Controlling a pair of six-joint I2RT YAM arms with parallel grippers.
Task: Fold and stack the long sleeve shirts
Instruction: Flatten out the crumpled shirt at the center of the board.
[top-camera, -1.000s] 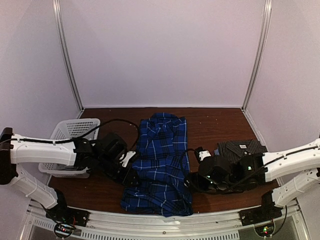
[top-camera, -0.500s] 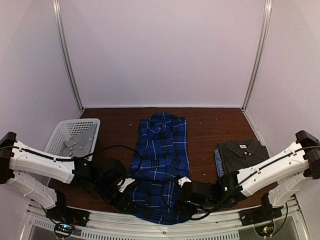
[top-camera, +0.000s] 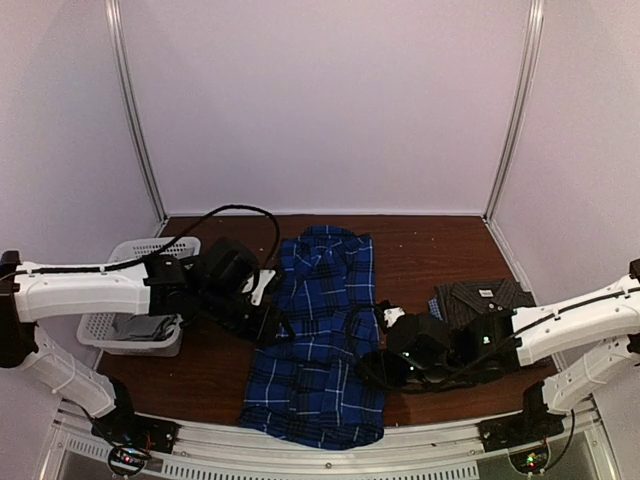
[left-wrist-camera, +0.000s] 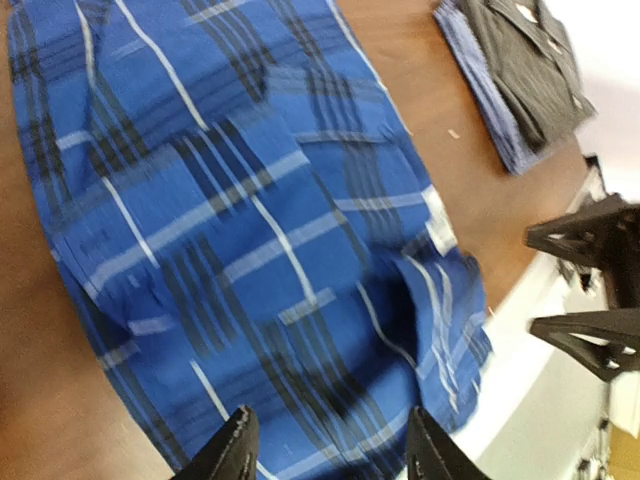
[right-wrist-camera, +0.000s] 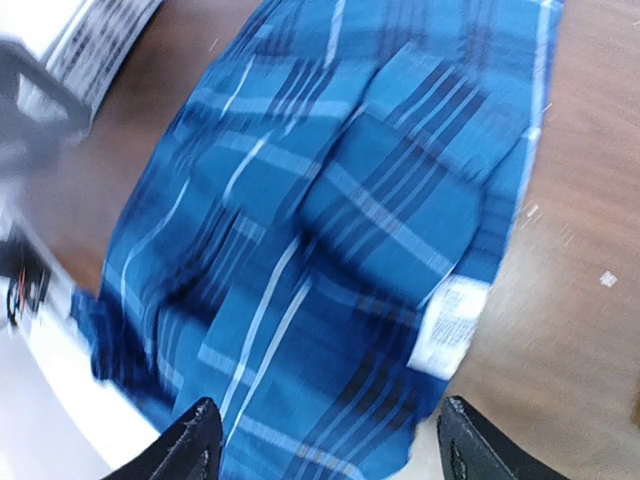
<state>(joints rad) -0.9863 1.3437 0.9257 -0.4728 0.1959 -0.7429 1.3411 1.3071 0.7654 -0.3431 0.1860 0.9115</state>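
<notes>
Top view first: the blue plaid shirt (top-camera: 320, 330) lies lengthwise down the middle of the counter (top-camera: 430, 250), between your two grippers. The left gripper (top-camera: 268, 318) is at its left edge and the right gripper (top-camera: 375, 368) at its right edge, roughly mirrored (a sensible stance for a two-handed fold). Outward of the right gripper, the dark grey shirt (top-camera: 485, 295) sits folded, likely parked there to keep the working area free. The white basket (top-camera: 130, 250) stands outward of the left gripper.

In the left wrist view, your left gripper is open and empty, with plaid cloth spread directly below and ahead of it. Far ahead, the grey shirt rests on the pale blue shirt (left-wrist-camera: 478, 85), so that is your stack.

The right wrist view is blurred, but the jaws stand wide with nothing between them. The shirt's edge and a white label (right-wrist-camera: 450, 325) lie just ahead, so I judge a pinch on that edge comes next.
</notes>
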